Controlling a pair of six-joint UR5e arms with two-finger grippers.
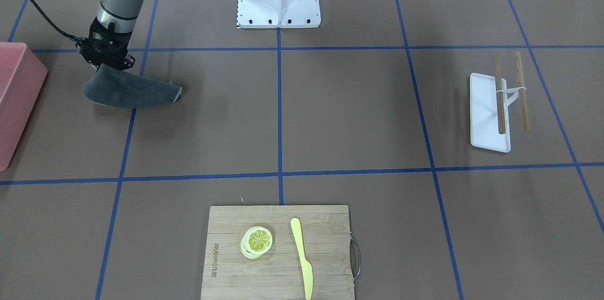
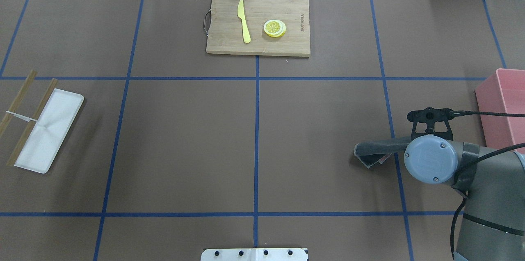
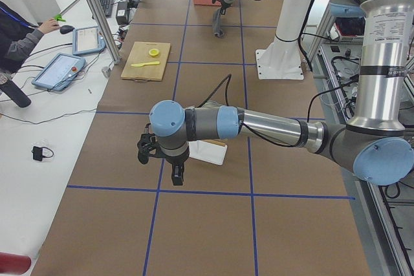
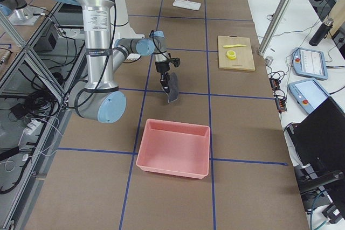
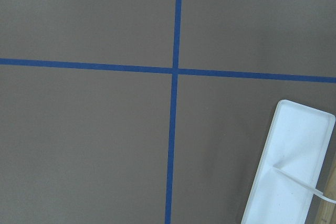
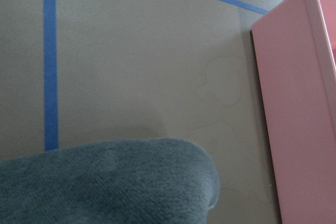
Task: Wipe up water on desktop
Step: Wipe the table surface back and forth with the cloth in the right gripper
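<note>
The wiping pass looks under way: the right hand (image 1: 107, 60) is clamped on a grey cloth (image 1: 127, 90) hanging low over the bench (image 1: 349, 111), near its edge on the robot's right beside the pink bin (image 1: 16, 97). Faint outlines (image 6: 220, 85), probably damp patches, lie between cloth and bin, so the next move likely calls for pressing the cloth flat and dragging it across them. I cannot tell whether the left hand (image 3: 176, 171), near the opposite edge, is apart or together.

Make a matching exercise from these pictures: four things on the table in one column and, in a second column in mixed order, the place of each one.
Things:
1. grey cloth
2. yellow knife
3. wooden bars of a white stand
4. pink bin

Places:
A. on the cutting board, beside the lemon slice
B. on the desktop, at the robot's right end
C. held by the right gripper
D. one over the white base, one just beside it

Right pairs: 1-C, 2-A, 3-D, 4-B
</note>
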